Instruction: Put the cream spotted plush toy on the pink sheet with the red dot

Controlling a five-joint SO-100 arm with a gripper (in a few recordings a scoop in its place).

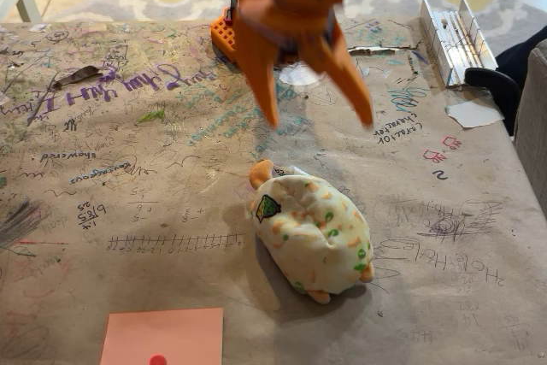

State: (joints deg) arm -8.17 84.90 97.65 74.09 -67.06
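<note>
Plush toy, cream with green and orange spots, lies on its side near the middle of the scribbled brown table, well apart from the pink sheet with the red dot at the table's near edge. Above and just behind it hangs the orange gripper, fingers spread wide and holding nothing. Judging from this, a good grasp means lowering straight over the toy's plump middle, straddling its narrower width, and squeezing gently, since soft stuffing may bulge and slip.
</note>
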